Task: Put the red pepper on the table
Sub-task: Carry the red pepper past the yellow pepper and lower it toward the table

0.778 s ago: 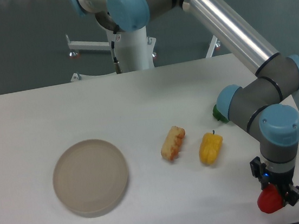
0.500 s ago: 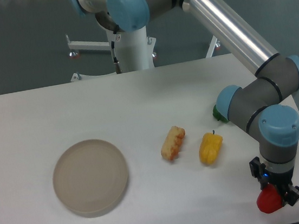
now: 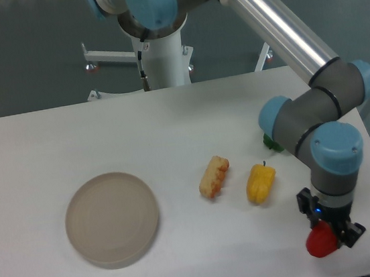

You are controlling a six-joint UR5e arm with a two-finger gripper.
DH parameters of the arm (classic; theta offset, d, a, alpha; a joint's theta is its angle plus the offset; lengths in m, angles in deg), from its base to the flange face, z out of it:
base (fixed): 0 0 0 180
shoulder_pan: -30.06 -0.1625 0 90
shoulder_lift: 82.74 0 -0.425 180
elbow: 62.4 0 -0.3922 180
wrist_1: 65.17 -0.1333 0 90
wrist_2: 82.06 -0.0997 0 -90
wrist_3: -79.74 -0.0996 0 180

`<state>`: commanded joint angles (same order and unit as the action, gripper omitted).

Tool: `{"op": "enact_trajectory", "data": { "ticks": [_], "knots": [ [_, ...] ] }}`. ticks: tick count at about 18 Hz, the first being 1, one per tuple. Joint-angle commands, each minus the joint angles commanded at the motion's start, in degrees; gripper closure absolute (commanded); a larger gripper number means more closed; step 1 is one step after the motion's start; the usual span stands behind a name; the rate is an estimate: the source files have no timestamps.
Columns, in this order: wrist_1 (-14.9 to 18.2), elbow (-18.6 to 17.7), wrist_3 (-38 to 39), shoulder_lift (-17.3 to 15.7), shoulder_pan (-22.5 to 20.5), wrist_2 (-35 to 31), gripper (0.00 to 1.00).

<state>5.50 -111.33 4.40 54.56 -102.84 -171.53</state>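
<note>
Basically no readable writing or labels anywhere. The gripper [image 3: 329, 237] points down at the bench [image 3: 169, 120] near its front right edge, jaws clamped on the red pepper [image 3: 320, 241]; whether the pepper touches the bench surface is hard to tell. The arm's wrist covers most of the green pepper [image 3: 271, 144], only a small dark green bit shows. The yellow pepper [image 3: 260, 182] lies just left of the wrist, apart from it. A small orange-and-cream food piece [image 3: 214, 176] sits beside it, detail too small to name. The round beige plate [image 3: 112, 219] lies well to the left. Upper arm is cut off at the top edge.
</note>
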Motion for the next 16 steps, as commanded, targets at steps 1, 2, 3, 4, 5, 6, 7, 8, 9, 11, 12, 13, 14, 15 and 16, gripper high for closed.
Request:
{"op": "enact_trajectory", "data": {
  "ticks": [1,2,3,4,5,6,7,8,9,11,12,13,14,15,16],
  "knots": [
    [0.0,-2.11,2.89,-1.41,0.7,0.7,0.48],
    [-0.09,-4.05,6.31,-2.64,1.31,1.4,0.48],
    [-0.09,-5.89,9.83,-3.87,1.76,1.76,0.48],
    [-0.09,-9.04,14.56,-5.8,2.8,2.46,0.48],
    [-0.09,-11.34,17.66,-7.12,3.34,3.16,0.48],
    [-0.09,-13.1,20.91,-8.18,3.78,3.78,0.48],
    [0.09,-14.94,25.12,-9.32,4.3,4.74,0.48],
    [0.09,-16.01,27.33,-9.86,4.57,5.27,0.48],
    [-0.09,-17.15,29.7,-10.3,5.44,5.89,0.48],
    [-0.35,-17.51,33.23,-10.13,6.59,6.07,0.48],
    [-0.61,-17.69,34.29,-10.12,7.03,6.07,0.48],
    [-0.96,-17.69,34.47,-9.95,7.38,6.16,0.48],
    [-1.31,-17.78,34.65,-9.69,7.82,6.16,0.48],
    [-1.93,-17.78,35.35,-9.6,8.17,6.16,0.48],
    [-2.72,-17.86,36.48,-9.42,8.26,6.07,0.48]
  ]
}}
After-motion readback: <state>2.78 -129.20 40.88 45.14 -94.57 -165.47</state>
